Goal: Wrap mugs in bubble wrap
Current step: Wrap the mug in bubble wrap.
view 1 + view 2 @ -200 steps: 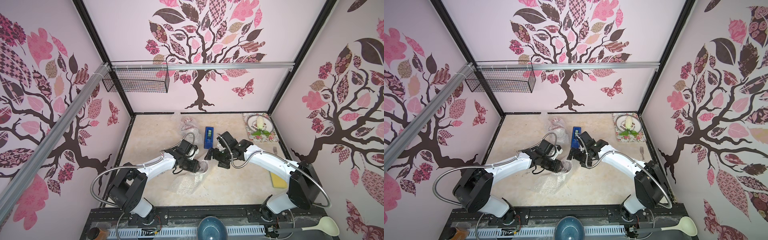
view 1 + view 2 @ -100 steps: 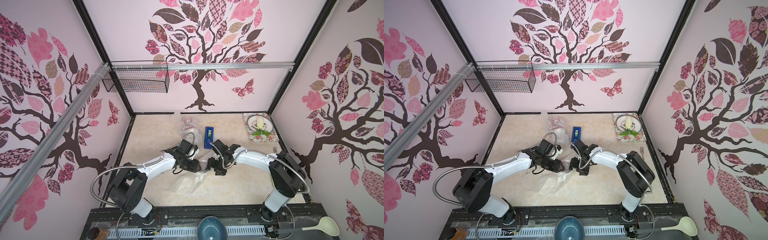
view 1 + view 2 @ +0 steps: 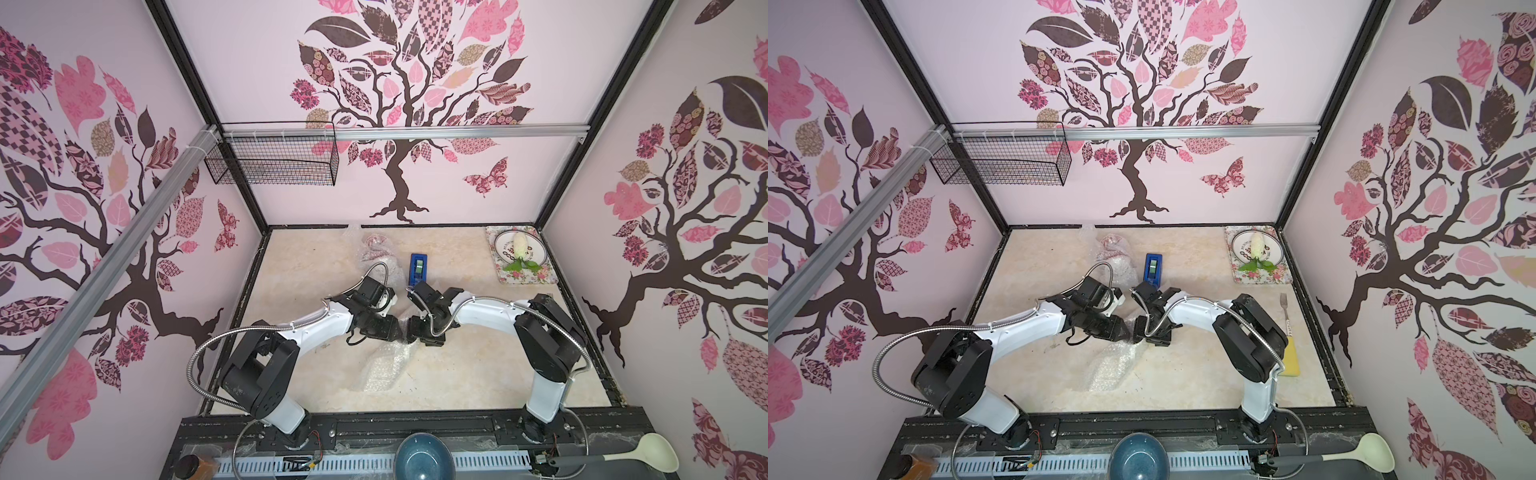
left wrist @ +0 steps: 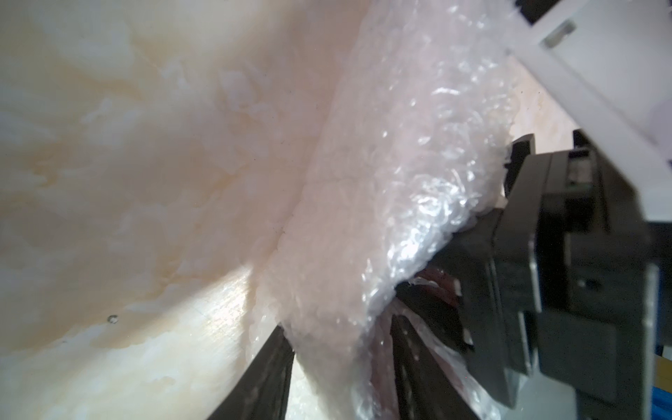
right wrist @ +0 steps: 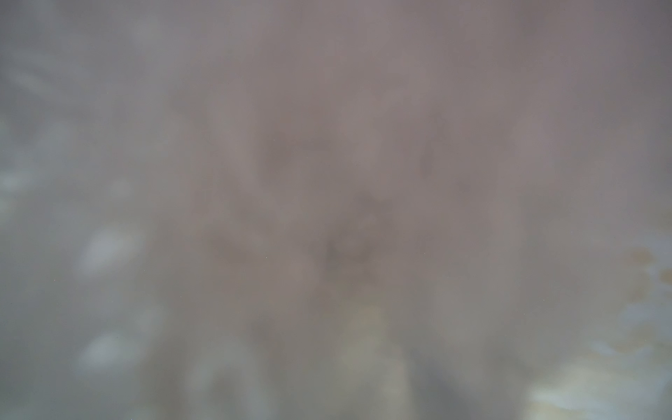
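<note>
1. Table [image 3: 316, 374]: marbled beige top. The work sits at mid-table, where both arms meet.
2. Bubble wrap [image 3: 384, 365]: a clear, glossy sheet. One end is bunched up between the two grippers and the loose tail trails toward the front edge, flat on the table. Judged light, soft and floppy, slick on the outside, and likely to spring open if let go. Best taken at a free edge or corner of the tail. Pinch a fold, not a single layer.
3. Left gripper [image 3: 397, 330]: in the left wrist view its dark fingers [image 4: 265, 378] sit on either side of the bunched wrap and clamp it. Right gripper [image 3: 411, 327]: nose to nose with the left and pressed against the same bunch. It is partly open, though the top views hide its fingers and the right wrist view is all blur.
4. Wrapped bundles [image 3: 376, 245]: two lumps of wrap near the back wall, close together, the nearer one just behind the left gripper. They look done.
5. Mug [image 4: 434, 287]: only a reddish glimpse under the wrap inside the left gripper's hold, so I can't say which mug. Judged rigid, heavier than the wrap, breakable, and slippery through plastic. Grip across the body or over the rim wall, not the handle, and don't squeeze hard.
6. Tape dispenser [image 3: 417, 268]: blue, just behind the right gripper, untouched.
</note>
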Tool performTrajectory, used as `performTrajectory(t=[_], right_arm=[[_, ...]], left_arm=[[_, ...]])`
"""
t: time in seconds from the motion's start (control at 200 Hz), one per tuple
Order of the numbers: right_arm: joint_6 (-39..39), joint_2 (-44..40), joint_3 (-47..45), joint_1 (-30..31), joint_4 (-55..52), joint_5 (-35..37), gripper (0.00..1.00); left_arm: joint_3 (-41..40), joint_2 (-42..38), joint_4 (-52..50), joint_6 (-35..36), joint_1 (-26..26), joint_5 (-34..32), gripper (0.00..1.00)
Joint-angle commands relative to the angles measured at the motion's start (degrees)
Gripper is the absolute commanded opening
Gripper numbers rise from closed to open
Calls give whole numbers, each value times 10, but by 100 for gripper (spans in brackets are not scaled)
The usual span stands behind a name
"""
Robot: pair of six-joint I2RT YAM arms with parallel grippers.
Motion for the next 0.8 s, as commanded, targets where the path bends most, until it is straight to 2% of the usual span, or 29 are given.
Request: performTrajectory(t=[0.0,0.105,0.19,0.36,0.49,0.695,0.795], right_arm=[[6,-21,-4,-12,-42,60,75],[5,-75,5,-27,-38,30,85],[5,-137,-4,-57,-28,-4,88],[-25,-233,-51,-171,47,-49,97],[-88,-155,5,-252,58,-119,91],[-161,-1,129,-263,46,-132,80],[-172,41,138,-265,68,-144,73]], left_arm=[[14,10,-6,-2,4,7,45],[12,10,-1,1,4,9,45],[10,6,10,3,4,17,45],[10,9,25,-1,4,28,45],[12,10,28,-1,4,33,45],[7,13,30,-2,4,37,45],[7,10,31,-4,4,36,45]])
